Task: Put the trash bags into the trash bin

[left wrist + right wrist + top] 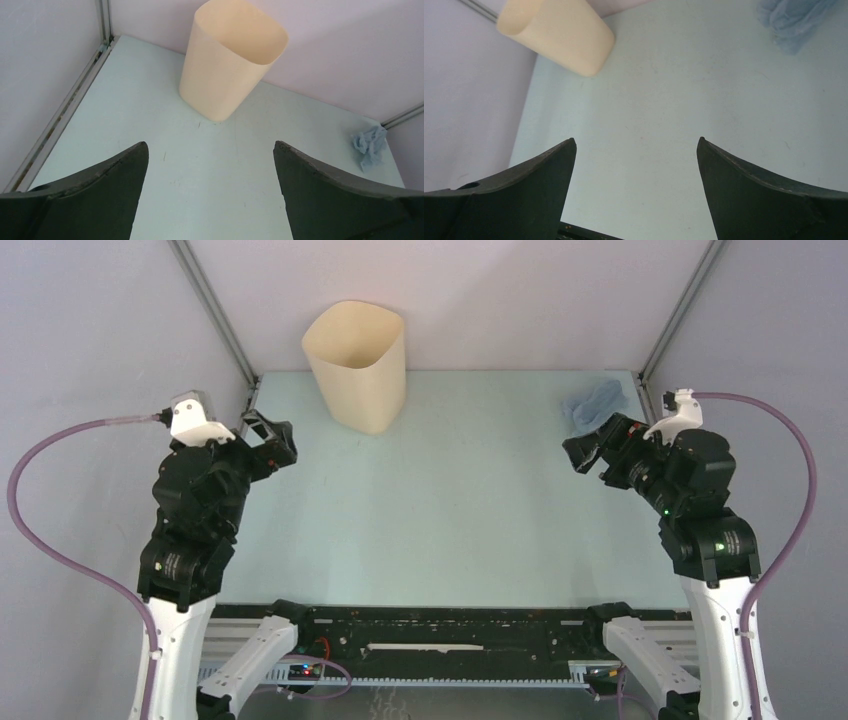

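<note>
The cream-beige trash bin (356, 362) stands upright at the back of the table, left of centre; it also shows in the left wrist view (229, 59) and the right wrist view (560, 32). A crumpled pale-blue trash bag (594, 404) lies in the back right corner, also visible as the bag (370, 145) and the bag (795, 21). My left gripper (278, 444) hangs open over the left edge, well short of the bin. My right gripper (583, 453) is open too, just in front of the bag, with nothing between its fingers.
Metal frame posts (215, 308) and grey walls close in the table at the back and sides. The pale green table top (440, 510) stretches between the two arms. A black rail (440, 635) runs along the near edge.
</note>
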`<action>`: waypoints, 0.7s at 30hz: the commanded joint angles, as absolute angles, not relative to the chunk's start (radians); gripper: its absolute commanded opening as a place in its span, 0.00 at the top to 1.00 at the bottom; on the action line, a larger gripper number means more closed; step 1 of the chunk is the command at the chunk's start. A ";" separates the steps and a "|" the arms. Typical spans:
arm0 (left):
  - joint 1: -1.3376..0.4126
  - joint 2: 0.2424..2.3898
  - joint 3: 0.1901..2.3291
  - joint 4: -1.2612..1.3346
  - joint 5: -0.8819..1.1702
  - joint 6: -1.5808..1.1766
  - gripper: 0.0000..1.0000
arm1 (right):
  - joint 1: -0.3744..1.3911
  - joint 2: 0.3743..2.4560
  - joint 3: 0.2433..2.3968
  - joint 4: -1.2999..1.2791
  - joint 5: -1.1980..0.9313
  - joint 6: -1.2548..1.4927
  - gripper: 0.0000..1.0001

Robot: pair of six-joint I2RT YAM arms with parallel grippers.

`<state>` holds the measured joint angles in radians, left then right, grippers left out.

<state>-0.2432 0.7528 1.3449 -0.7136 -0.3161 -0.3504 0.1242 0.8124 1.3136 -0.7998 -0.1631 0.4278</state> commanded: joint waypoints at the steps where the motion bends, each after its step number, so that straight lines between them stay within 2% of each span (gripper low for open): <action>1: -0.200 0.732 1.290 -0.701 -0.264 -0.393 0.00 | 0.170 0.809 1.277 -0.794 -0.010 0.421 0.00; 13: -0.159 0.639 1.088 -0.711 -0.139 -0.521 0.00 | 0.211 0.881 1.234 -0.732 0.125 0.458 0.00; 15: -0.158 0.618 1.052 -0.711 -0.117 -0.539 0.00 | 0.171 0.909 1.228 -0.722 0.125 0.516 0.00; 18: -0.158 0.583 0.989 -0.702 -0.096 -0.558 0.00 | 0.061 0.964 1.202 -0.646 -0.031 0.529 0.00; 21: -0.158 0.547 0.911 -0.667 -0.049 -0.600 0.00 | -0.030 1.045 1.181 -0.574 -0.051 0.587 0.00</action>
<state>-0.1692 0.5892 0.9905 -0.7185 -0.1257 -0.5339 0.0574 0.9630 1.2072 -0.6994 0.0090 0.5018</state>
